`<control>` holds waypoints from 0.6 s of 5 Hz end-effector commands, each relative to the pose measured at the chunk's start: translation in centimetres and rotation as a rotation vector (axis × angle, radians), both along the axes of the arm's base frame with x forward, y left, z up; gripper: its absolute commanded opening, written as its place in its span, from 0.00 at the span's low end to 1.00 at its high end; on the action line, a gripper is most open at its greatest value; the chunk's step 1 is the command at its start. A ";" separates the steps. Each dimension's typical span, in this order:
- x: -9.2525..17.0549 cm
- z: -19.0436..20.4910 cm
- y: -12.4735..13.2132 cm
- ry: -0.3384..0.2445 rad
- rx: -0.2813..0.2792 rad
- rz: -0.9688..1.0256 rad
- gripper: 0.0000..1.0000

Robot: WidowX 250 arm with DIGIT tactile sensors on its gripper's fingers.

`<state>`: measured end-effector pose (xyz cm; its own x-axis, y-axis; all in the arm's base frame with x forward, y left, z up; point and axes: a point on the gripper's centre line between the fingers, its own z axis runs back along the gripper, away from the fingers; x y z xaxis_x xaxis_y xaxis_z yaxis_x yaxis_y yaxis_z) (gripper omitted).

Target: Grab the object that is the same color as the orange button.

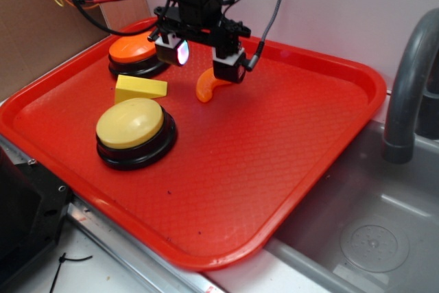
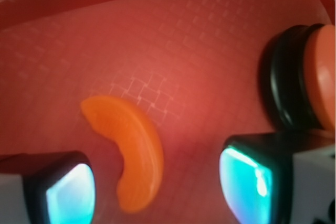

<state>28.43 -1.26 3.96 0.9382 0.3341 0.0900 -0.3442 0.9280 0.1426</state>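
Exterior view shows the gripper [image 1: 200,51] poised low over the far part of the red tray [image 1: 329,135], its jaws spread apart and holding nothing, with one finger near the orange button [image 1: 132,49] and the other just above the orange crescent piece [image 1: 208,86]. That crescent is the task's object: it matches the orange dome of the button that sits in the tray's far left corner, while the yellow button [image 1: 130,123] near the left edge and the yellow wedge block [image 1: 140,88] between the two buttons do not. Wrist view confirms the spread: the crescent [image 2: 131,150] lies flat on the tray floor between the two pads [image 2: 70,192], nearer the one at lower left, with the orange button [image 2: 310,77] off to the right of the other pad. The stance suggests a straddle set up for a straight descent and pinch; whether the fingers already reach the tray floor I cannot tell. Room looks adequate: the crescent lies apart from the wedge and the button, and well clear of the tray's raised far rim, so closing should trap only it. The main risk, as I judge it, is the curved glossy piece sliding or pivoting out as the pads meet. The right and near parts of the tray give free space for lifting away.
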 end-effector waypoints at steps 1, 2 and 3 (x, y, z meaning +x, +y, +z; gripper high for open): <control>1.0 -0.6 0.2 -0.058 -0.024 0.000 1.00; 0.4 -1.4 0.4 -0.057 -0.054 0.011 1.00; -0.2 -2.1 0.6 -0.053 -0.093 0.017 1.00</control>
